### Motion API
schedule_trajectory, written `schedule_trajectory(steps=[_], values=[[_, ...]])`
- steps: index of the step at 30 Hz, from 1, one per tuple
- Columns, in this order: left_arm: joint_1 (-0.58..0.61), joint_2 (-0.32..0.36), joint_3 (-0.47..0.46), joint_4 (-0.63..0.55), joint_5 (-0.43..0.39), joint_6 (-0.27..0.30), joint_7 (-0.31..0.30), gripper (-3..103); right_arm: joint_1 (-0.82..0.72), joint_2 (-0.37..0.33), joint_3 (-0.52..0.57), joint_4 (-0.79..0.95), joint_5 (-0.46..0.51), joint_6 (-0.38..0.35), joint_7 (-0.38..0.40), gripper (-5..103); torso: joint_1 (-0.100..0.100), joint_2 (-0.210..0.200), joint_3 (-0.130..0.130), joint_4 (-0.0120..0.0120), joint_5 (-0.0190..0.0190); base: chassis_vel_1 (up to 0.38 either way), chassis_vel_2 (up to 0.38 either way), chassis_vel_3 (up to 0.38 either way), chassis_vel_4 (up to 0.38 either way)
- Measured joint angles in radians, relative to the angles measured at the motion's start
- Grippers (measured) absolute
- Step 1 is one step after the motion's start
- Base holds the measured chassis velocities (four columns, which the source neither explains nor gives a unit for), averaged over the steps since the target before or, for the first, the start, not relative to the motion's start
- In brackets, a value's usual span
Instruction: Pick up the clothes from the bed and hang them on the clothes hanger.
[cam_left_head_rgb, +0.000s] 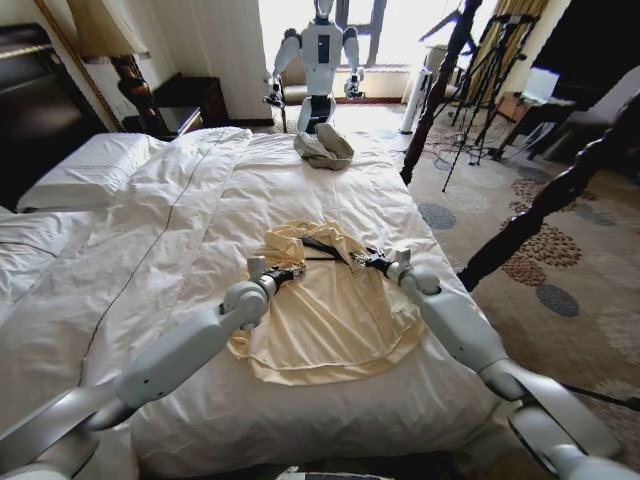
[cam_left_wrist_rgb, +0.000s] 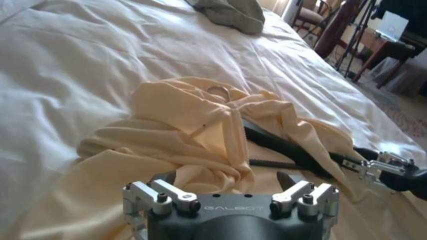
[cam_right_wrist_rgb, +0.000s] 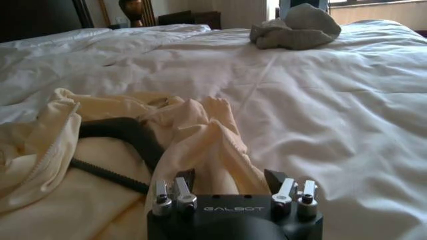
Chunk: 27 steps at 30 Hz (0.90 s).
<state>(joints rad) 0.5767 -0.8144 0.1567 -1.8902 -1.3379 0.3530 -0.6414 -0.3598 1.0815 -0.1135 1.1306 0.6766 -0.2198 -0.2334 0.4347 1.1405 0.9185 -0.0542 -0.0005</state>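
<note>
The clothes, a pale cream shirt (cam_left_head_rgb: 325, 315), lie crumpled on the bed (cam_left_head_rgb: 180, 230) near its foot. The black clothes hanger (cam_left_head_rgb: 322, 248) sits partly inside the shirt's upper part; in the left wrist view one black hanger arm (cam_left_wrist_rgb: 287, 147) runs out of the fabric and a thin hook (cam_left_wrist_rgb: 218, 91) pokes up at the collar. My left gripper (cam_left_head_rgb: 296, 271) is low over the shirt's left side, open, with a bunched fold (cam_left_wrist_rgb: 223, 172) between its fingers. My right gripper (cam_left_head_rgb: 378, 262) is at the shirt's right edge, open astride a ridge of fabric (cam_right_wrist_rgb: 213, 145).
A grey-beige cloth bundle (cam_left_head_rgb: 323, 148) lies at the far edge of the bed. Another white robot (cam_left_head_rgb: 320, 55) stands beyond it. Dark turned bedposts (cam_left_head_rgb: 435, 95) (cam_left_head_rgb: 545, 205) rise to the right, with tripods (cam_left_head_rgb: 490, 70) behind on patterned carpet. Pillows (cam_left_head_rgb: 85, 170) lie far left.
</note>
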Motion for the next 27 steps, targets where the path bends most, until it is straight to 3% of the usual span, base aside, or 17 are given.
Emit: schedule_trajectory(steps=[3,5,9,10,12,14,17,21,27], values=[[0.070,0.024,-0.078,-0.051,0.000,0.001,0.002,100,0.007,0.001,-0.005,0.012,-0.001,-0.018,0.004,57,0.000,0.000,0.000,-0.0001,-0.0001,0.000,0.000,0.000,0.000],[0.093,0.031,-0.102,-0.065,0.000,0.001,0.003,100,0.007,0.001,-0.006,0.017,-0.001,-0.021,0.004,57,0.000,0.000,0.000,-0.0003,-0.0001,0.000,0.000,0.000,0.000],[0.247,0.084,-0.247,-0.143,0.008,-0.005,0.010,100,-0.016,-0.019,-0.014,0.069,0.022,-0.040,0.000,35,0.000,0.000,0.000,-0.0002,0.0002,0.000,0.000,0.000,0.000],[0.247,0.084,-0.247,-0.143,0.008,-0.005,0.010,100,-0.016,-0.019,-0.014,0.069,0.022,-0.040,0.000,35,0.000,0.000,0.000,-0.0002,0.0002,0.000,0.000,0.000,0.000],[0.307,0.111,-0.289,-0.168,0.026,-0.008,0.000,100,-0.038,-0.035,-0.013,0.101,0.037,-0.044,0.002,24,0.000,0.000,0.000,0.0005,0.0000,0.000,0.000,0.000,0.000],[0.312,0.114,-0.290,-0.168,0.028,-0.008,-0.003,100,-0.052,-0.046,-0.008,0.117,0.040,-0.044,0.007,24,0.000,0.000,0.000,0.0009,0.0006,0.000,0.000,0.000,0.000],[0.329,0.102,-0.287,-0.164,0.046,-0.005,-0.020,100,-0.091,-0.084,0.007,0.184,0.086,-0.050,0.044,8,0.000,0.000,0.000,-0.0011,-0.0003,0.000,0.000,0.000,0.000],[0.335,0.086,-0.283,-0.166,0.051,0.010,-0.034,100,-0.097,-0.092,0.007,0.220,0.133,-0.057,0.069,-2,0.000,0.000,0.000,-0.0008,0.0006,0.000,0.000,0.000,0.000],[0.401,0.067,-0.323,-0.218,0.054,0.028,-0.071,100,-0.027,-0.046,-0.045,0.242,0.212,-0.072,0.098,-2,0.000,0.000,0.000,0.0002,-0.0001,0.000,0.000,0.000,0.000]])
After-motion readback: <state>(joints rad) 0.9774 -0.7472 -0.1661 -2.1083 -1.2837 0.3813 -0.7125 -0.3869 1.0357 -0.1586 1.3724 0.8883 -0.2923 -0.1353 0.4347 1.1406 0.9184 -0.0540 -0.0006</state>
